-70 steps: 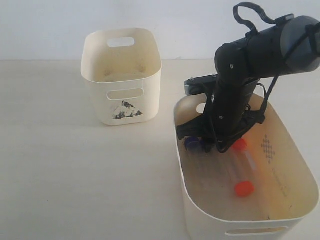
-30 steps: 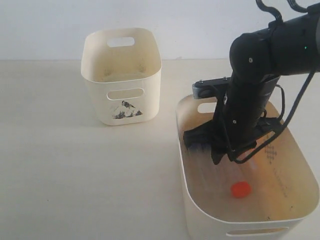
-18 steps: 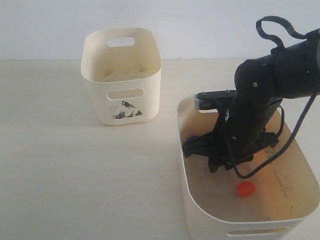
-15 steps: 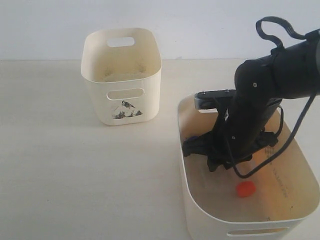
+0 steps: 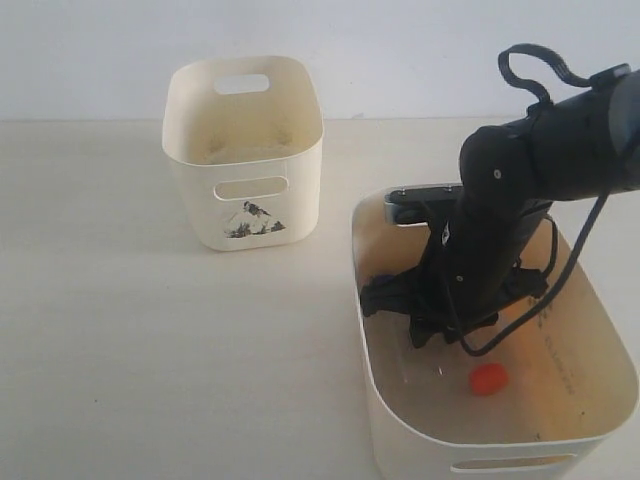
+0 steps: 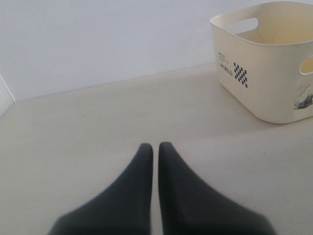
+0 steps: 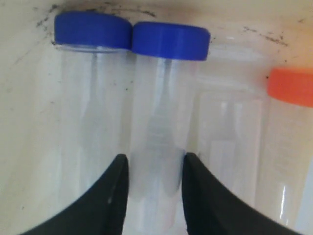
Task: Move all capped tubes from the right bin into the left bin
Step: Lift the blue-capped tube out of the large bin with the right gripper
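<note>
Inside the right bin (image 5: 392,432) my right gripper (image 5: 432,335) reaches down to the floor. Its jaws press both sides of a clear tube (image 7: 155,147) with a blue cap (image 7: 170,40). A second blue-capped tube (image 7: 92,30) lies touching it on one side. On the other side lie a clear tube (image 7: 227,127), whose cap I cannot see, and an orange-capped tube (image 7: 292,87). One orange cap (image 5: 488,378) and a sliver of blue cap (image 5: 382,279) show past the arm. The left bin (image 5: 200,205) stands apart, mountain picture facing front. My left gripper (image 6: 152,145) is shut and empty.
The left bin (image 6: 264,83) also shows in the left wrist view, beyond bare cream tabletop (image 6: 98,127). A white wall (image 5: 380,50) runs behind the table. The black right arm (image 5: 545,150) and its cable arch over the right bin's far end.
The right arm has eased slightly toward the right bin's near end. The orange-capped tube near the front has hardly shifted.
</note>
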